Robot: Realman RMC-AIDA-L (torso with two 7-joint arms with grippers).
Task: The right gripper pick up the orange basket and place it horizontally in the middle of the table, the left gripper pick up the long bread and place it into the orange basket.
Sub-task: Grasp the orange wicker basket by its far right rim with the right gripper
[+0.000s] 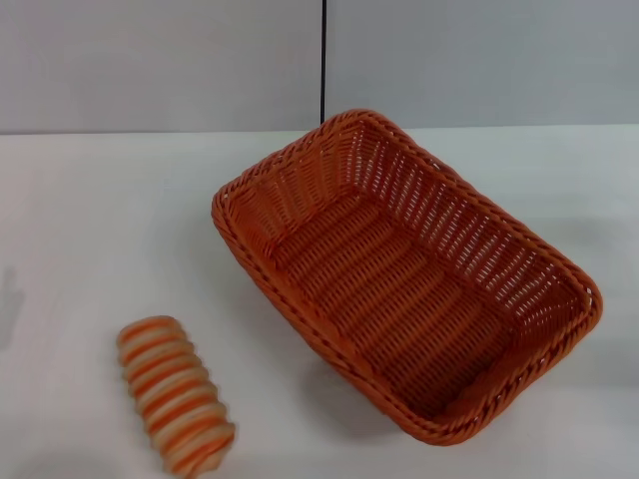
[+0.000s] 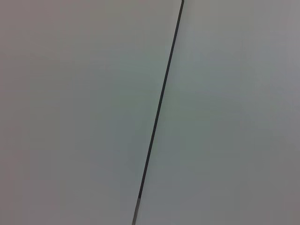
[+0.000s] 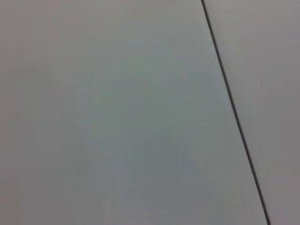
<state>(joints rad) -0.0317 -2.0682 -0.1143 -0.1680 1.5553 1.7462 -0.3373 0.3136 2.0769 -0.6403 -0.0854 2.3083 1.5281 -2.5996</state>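
Note:
The orange basket (image 1: 404, 269) lies empty on the white table (image 1: 90, 230), right of centre, turned diagonally with one short end toward the back and the other toward the front right. The long bread (image 1: 175, 393), striped orange and cream, rests on the table at the front left, apart from the basket. Neither gripper shows in the head view. Both wrist views show only a grey wall with a dark seam, and no fingers.
A light grey wall (image 1: 150, 60) with a dark vertical seam (image 1: 323, 60) rises behind the table's far edge. A faint shadow falls on the table at the far left edge of the head view.

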